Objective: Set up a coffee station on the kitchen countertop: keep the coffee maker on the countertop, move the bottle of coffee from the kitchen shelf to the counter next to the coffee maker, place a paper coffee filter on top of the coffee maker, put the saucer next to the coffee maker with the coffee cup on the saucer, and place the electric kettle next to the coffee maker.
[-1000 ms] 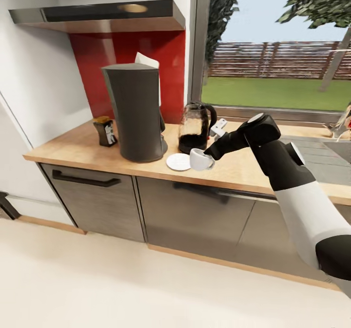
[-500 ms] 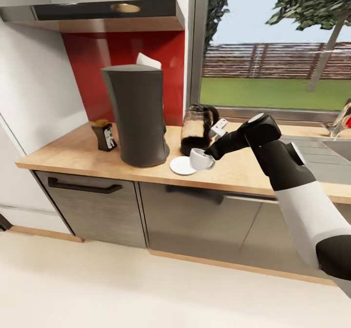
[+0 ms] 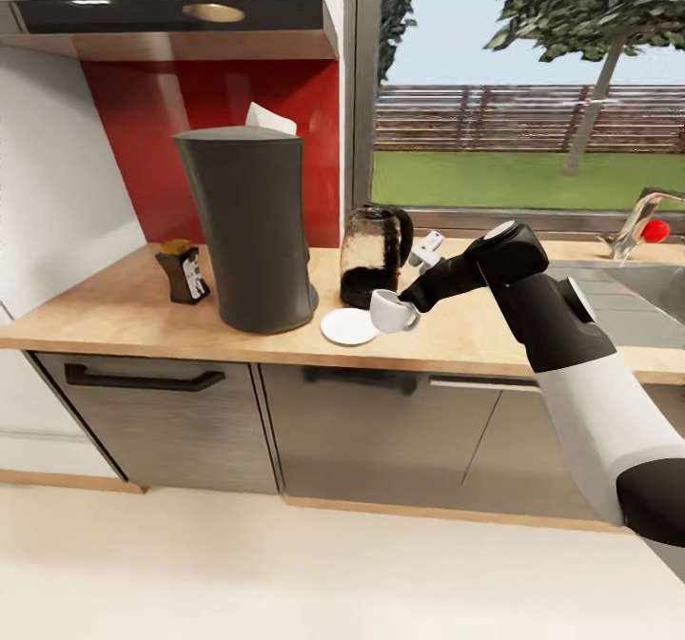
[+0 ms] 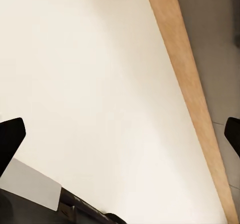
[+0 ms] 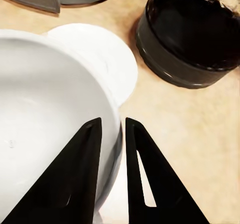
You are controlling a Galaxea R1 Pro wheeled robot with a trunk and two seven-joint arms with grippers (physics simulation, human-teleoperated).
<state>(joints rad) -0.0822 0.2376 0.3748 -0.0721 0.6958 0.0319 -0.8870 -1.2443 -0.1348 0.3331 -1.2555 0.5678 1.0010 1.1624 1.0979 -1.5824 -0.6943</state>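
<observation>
Beside the coffee maker [image 3: 249, 231] on the counter [image 3: 476, 331], right gripper [image 3: 409, 302] fingers [image 5: 82, 169] pinch the cup [image 3: 390, 311] wall, holding it just off the saucer [image 3: 348, 327] edge, presumably for placement there.

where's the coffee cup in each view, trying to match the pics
Head view: the coffee cup is at centre, held by the right gripper just right of the saucer.
Right wrist view: the cup takes up the near left, its rim between the fingers.
Left wrist view: floor and a wooden edge, no cup.
Shared landmark: the electric kettle, beside the saucer.
</observation>
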